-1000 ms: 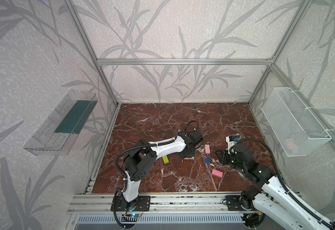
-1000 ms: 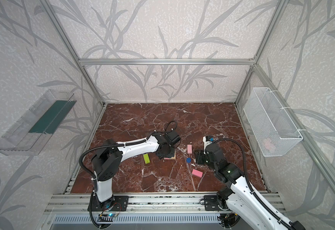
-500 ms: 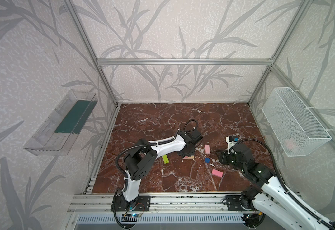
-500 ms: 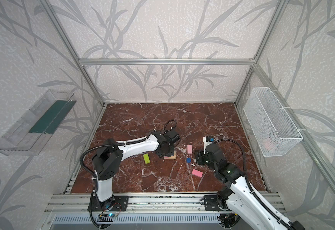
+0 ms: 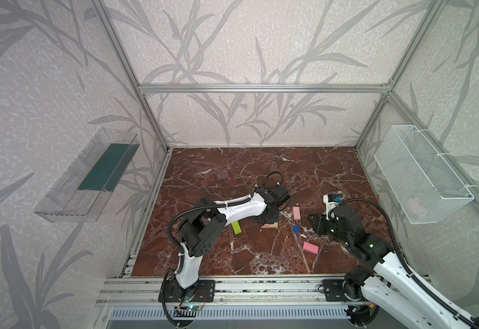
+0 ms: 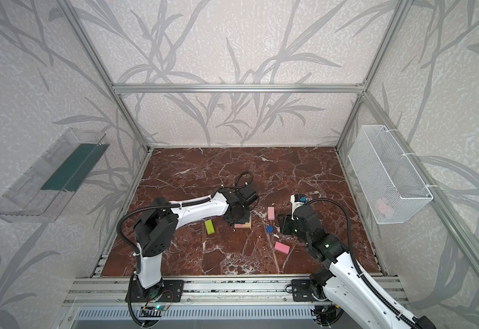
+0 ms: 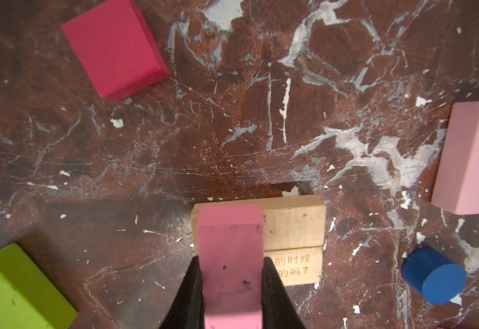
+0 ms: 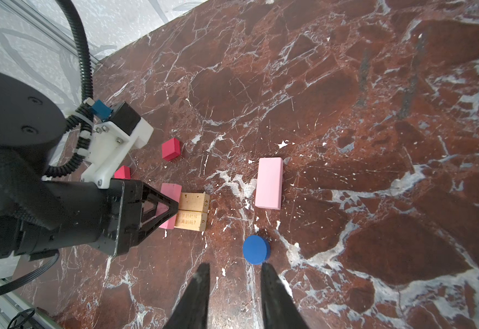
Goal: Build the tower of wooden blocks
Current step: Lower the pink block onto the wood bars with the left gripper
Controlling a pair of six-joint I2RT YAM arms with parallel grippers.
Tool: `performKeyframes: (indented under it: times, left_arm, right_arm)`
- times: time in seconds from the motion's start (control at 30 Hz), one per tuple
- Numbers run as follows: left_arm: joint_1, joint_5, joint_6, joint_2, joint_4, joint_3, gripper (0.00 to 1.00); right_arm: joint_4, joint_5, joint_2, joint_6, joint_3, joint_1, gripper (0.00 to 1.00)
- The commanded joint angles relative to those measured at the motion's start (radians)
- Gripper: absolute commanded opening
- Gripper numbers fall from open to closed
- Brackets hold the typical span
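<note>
Left gripper (image 7: 231, 260) clamping pink bar (image 7: 229, 228) over tan bars (image 5: 274, 226), newly uncovered from above, blue disc (image 5: 296, 228) at their 3 o'clock, right gripper (image 8: 234, 266) jaws apart.

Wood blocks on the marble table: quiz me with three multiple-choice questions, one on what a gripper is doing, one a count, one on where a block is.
1. The left gripper holds: A nothing; B a pink bar; C two blocks.
2. The tan bars lying side by side number: A two; B three; C five.
3. The blue disc lies: A on the tan bars; B in the left gripper; C on the table, just ahead of the right gripper.
Answers: B, its fingers clamp the bar's sides in the left wrist view; A, one seam parts two bars; C, the right wrist view shows it flat on the marble before open, empty jaws.
</note>
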State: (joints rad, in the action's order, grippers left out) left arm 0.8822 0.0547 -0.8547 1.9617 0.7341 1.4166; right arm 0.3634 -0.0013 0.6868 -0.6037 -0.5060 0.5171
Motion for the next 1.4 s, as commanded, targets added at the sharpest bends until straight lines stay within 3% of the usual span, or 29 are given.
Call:
performKeyframes:
  times: [0.0,1.37]
  left_arm:
    - [-0.003,0.022,-0.023,0.014,0.031,0.023,0.16]
    - [-0.003,0.013,-0.030,0.032,0.055,0.044,0.37]
  right_arm:
    - [-0.017,-0.003,-0.003,-0.007,0.014,-0.005,0.32]
    - [-0.023,-0.009,-0.001,-0.014,0.022,-0.009,0.32]
